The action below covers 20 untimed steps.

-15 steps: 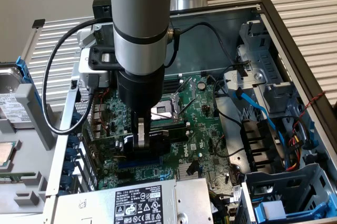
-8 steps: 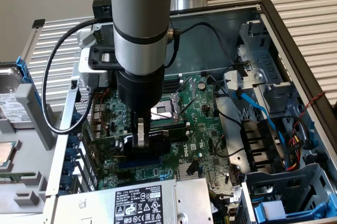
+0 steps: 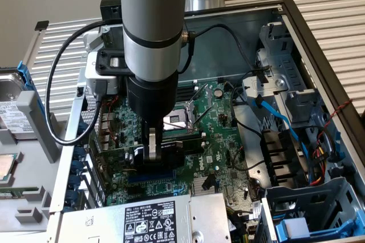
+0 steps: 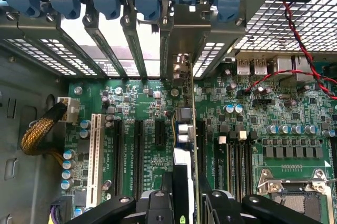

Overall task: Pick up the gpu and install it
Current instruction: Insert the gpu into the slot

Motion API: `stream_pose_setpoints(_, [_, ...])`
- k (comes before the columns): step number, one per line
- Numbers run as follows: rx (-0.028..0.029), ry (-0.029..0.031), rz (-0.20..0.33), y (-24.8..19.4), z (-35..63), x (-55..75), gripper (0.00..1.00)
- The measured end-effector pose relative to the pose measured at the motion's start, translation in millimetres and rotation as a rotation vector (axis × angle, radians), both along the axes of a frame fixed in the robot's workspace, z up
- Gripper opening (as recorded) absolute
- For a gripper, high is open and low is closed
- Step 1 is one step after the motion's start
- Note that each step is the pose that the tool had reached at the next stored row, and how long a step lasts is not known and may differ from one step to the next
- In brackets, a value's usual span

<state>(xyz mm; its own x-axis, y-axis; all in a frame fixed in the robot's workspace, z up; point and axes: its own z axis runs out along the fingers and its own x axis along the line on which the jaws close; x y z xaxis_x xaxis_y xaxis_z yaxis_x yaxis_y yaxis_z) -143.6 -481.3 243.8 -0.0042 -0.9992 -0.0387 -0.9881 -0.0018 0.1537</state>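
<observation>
Pickup done: gripper (image 3: pixel 153 147) is clamping the gpu (image 4: pixel 182 129). The card is standing on edge over the motherboard (image 3: pixel 222 134), bracket end reaching the rear slot openings (image 4: pixel 131 40). Can't tell if the edge is fully in its slot, so I'm treating the install as unfinished. Room is running tight in the exterior view: power supply (image 3: pixel 142 220) at the gripper's 6 o'clock, CPU socket (image 3: pixel 179 120) at 1–2, black cable (image 3: pixel 50 120) looping at 9, drive cage (image 3: pixel 296 100) well apart at 3.

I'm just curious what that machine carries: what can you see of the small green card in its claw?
The small green gpu card stands on edge above the large green motherboard inside the open computer case. A black plastic shroud covers one face; its silver metal bracket points toward the case's rear slots. The black claw is shut on it from both sides.
</observation>
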Motion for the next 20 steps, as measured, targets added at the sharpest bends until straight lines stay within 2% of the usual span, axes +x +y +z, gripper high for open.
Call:
stream_pose_setpoints(2, [-0.0002,-0.0091,0.000,0.0,0.0,-0.1,0.29])
stream_pose_setpoints(5, [-0.0008,-0.0267,0.000,0.0,0.0,-0.1,0.29])
stream_pose_setpoints(6, [-0.0011,-0.0281,0.000,0.0,0.0,-0.2,0.29])
stream_pose_setpoints(16, [-0.0013,-0.0281,0.000,0.0,0.1,-0.3,0.29])
stream_pose_setpoints(20, [-0.0013,-0.0281,0.000,0.0,4.3,-0.3,0.29])
